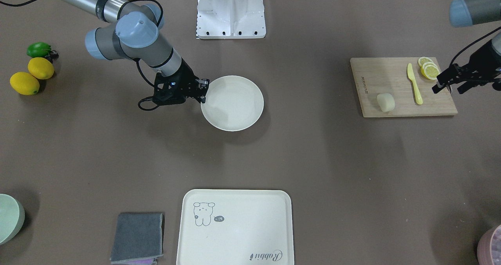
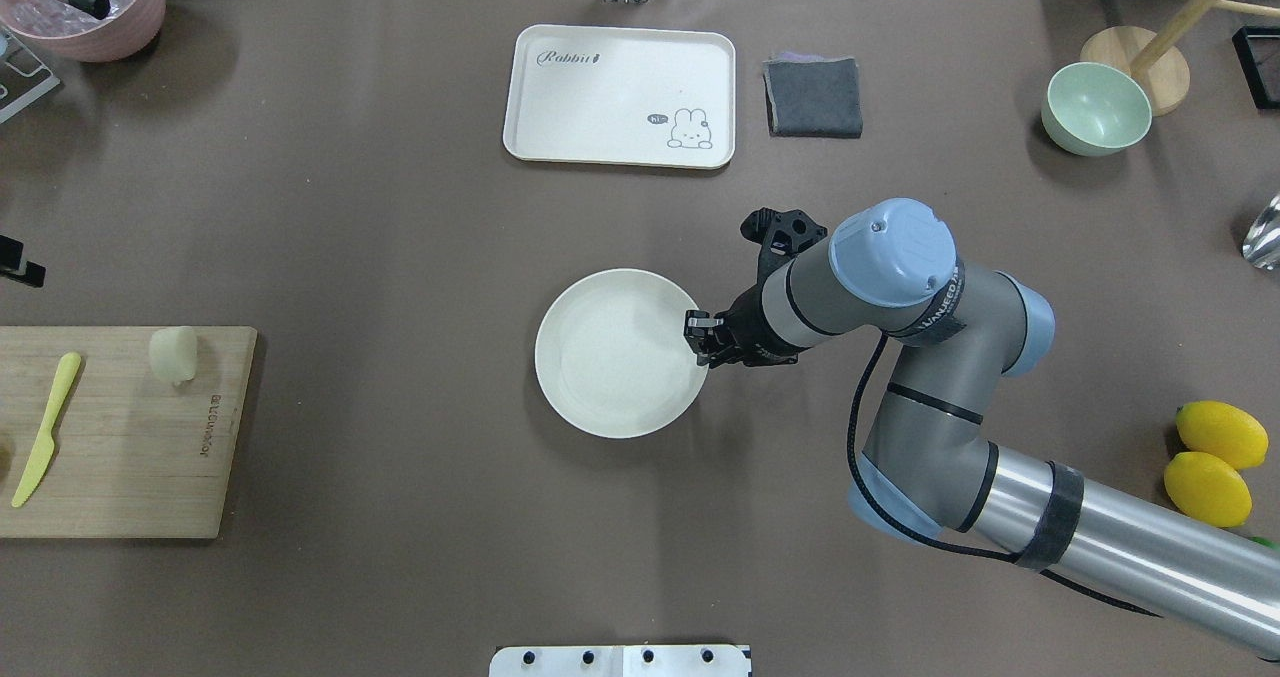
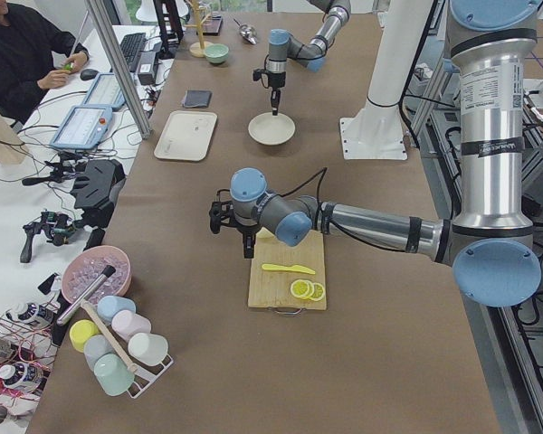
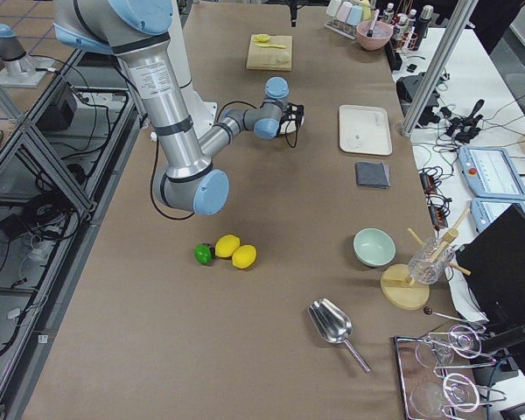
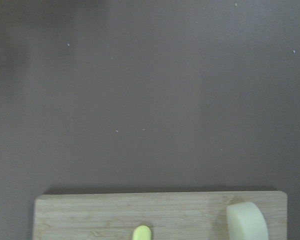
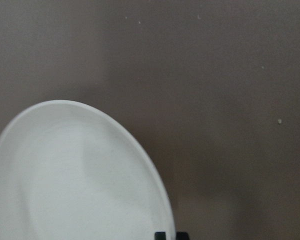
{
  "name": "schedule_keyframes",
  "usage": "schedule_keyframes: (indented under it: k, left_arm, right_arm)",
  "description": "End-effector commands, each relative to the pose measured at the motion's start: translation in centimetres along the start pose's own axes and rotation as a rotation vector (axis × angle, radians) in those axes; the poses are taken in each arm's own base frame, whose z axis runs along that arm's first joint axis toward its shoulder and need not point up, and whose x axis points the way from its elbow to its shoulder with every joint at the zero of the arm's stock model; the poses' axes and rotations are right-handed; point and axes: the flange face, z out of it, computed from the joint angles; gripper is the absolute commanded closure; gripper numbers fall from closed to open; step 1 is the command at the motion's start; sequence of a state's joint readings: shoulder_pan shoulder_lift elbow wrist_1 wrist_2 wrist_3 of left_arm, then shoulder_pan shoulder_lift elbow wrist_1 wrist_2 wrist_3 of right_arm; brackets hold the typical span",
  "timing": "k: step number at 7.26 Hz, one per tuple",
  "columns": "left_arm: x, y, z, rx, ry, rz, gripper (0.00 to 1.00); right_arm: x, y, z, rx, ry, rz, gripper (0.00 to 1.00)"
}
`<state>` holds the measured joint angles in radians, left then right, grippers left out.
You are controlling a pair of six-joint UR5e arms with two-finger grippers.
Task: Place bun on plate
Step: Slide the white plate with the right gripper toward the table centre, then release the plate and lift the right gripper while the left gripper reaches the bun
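Observation:
The bun (image 1: 385, 102), a small pale lump, lies on a wooden cutting board (image 1: 391, 77); the left wrist view also catches the bun (image 5: 246, 221) at its lower right. My left gripper (image 1: 447, 89) hovers open and holding nothing over the board's end by the lemon slices, well apart from the bun. The round cream plate (image 1: 235, 116) sits mid-table. My right gripper (image 1: 203, 89) is at the plate's (image 2: 610, 357) rim, and its fingertips (image 6: 160, 235) stand close together with the rim's edge between them.
A yellow knife (image 1: 415, 84) and lemon slices (image 1: 429, 69) share the board. A rabbit tray (image 1: 235, 226) and grey cloth (image 1: 137, 237) lie at the far side. Whole lemons (image 1: 31, 75), a mint bowl (image 2: 1095, 109) and a pink tub (image 2: 85, 2) stand around the edges.

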<state>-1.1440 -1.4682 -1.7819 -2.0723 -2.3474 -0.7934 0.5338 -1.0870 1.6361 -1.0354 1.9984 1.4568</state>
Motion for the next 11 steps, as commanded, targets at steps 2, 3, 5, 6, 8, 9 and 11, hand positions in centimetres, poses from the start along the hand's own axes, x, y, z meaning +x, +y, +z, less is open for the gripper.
schedule_keyframes:
  k: [2, 3, 5, 6, 8, 9, 11]
  left_arm:
    - [6.6, 3.5, 7.0, -0.005, -0.029, -0.058, 0.02]
    - [7.5, 4.6, 8.8, -0.006, -0.055, -0.056, 0.03]
    - [8.8, 4.4, 10.6, -0.009, -0.064, -0.037, 0.11]
    - [8.5, 4.3, 10.8, -0.01, -0.069, -0.037, 0.23]
    - [8.0, 4.5, 11.1, -0.017, -0.078, -0.038, 0.5]
    - [8.1, 4.5, 11.0, -0.016, -0.075, -0.035, 0.6]
    - [10.1, 4.5, 9.6, -0.011, -0.037, -0.014, 0.69]
  right_arm:
    - [-0.1, -1.8, -1.9, 0.033, -0.016, 0.006, 0.0]
    - [0.7, -3.9, -3.8, 0.017, -0.022, 0.025, 0.0]
    - [3.1, -6.5, -6.3, -0.013, -0.025, 0.013, 0.0]
    - [3.3, -6.6, -6.3, -0.01, -0.023, 0.008, 0.0]
    - [3.6, -6.6, -6.2, -0.011, -0.018, 0.008, 0.0]
    - [3.9, -6.9, -6.2, -0.008, -0.014, 0.012, 0.0]
    - [4.5, -8.8, -8.5, -0.021, -0.03, 0.022, 0.0]
